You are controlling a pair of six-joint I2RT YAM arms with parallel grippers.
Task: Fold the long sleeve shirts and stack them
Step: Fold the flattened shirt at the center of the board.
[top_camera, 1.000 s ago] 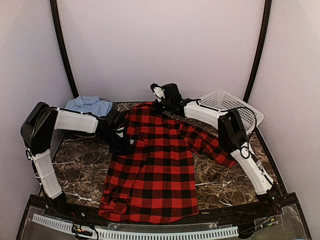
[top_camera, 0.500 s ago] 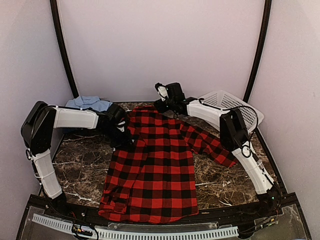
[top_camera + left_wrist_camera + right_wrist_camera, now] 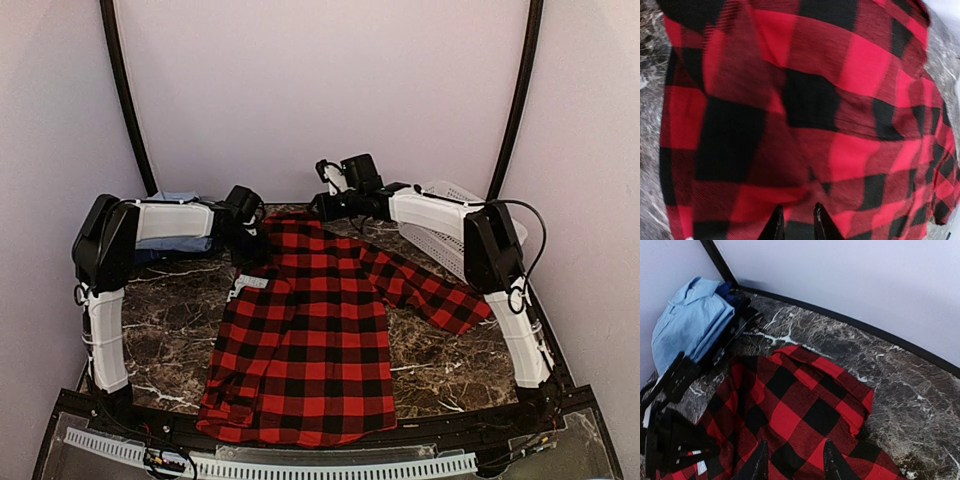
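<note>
Got the big red-and-black flannel shirt spread down the middle of the marble table: collar at the far end, hem right at the near edge, one sleeve flung out to the right. Mostly flat, but bunched and lifted a bit at the far left shoulder, with a white label showing there.

Right at that shoulder: left gripper, fingers nearly together over the check cloth, holding nothing. From its wrist view, pretty much nothing but flannel, plus slivers of marble at the edges.

Over the collar end: right gripper, fingers apart with nothing between them, hanging above the cloth just below the collar. Can't tell for sure whether touching or not. So one gripper over the shirt's far left corner, the other over the far middle, fairly close together.

Further out, tucked in the far left corner: a folded light blue shirt with a darker blue one peeking out from under it, just behind the left arm and clear of the flannel. Darker one mostly hidden, so no idea how neatly folded.

On the far right, beside the right arm: white mesh basket, sitting tilted.
</note>
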